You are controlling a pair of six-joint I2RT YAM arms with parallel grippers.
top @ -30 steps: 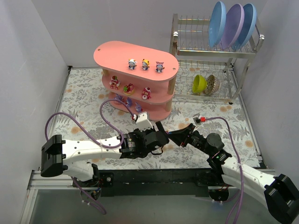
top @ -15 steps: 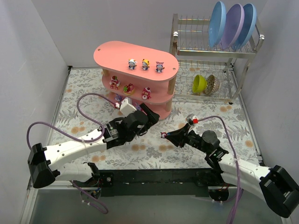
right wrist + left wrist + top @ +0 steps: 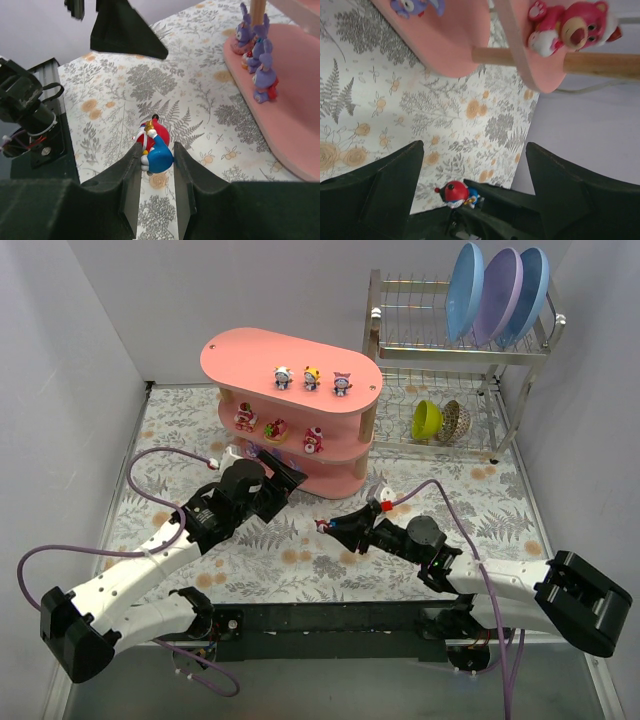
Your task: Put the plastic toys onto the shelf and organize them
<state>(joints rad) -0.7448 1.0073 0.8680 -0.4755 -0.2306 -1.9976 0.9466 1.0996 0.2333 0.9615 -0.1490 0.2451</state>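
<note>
Left arm (image 3: 150, 558) angles far and rightward, left gripper (image 3: 284, 480) spread wide. Right gripper (image 3: 328, 526), stretched left, pinches a blue-and-red toy (image 3: 156, 146).

Pink shelf (image 3: 255, 355); red-and-blue toy (image 3: 154, 145); purple bunnies (image 3: 264, 75); pink bear (image 3: 572, 27); desk (image 3: 172, 422) printed with grey ferns and orange flowers.

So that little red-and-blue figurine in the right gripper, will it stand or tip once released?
Probably rigid: the red-and-blue figurine looks undeformed, pinched in the right gripper. Likely light and tippy: tiny, with a round head. Its glossy plastic may slip.
</note>
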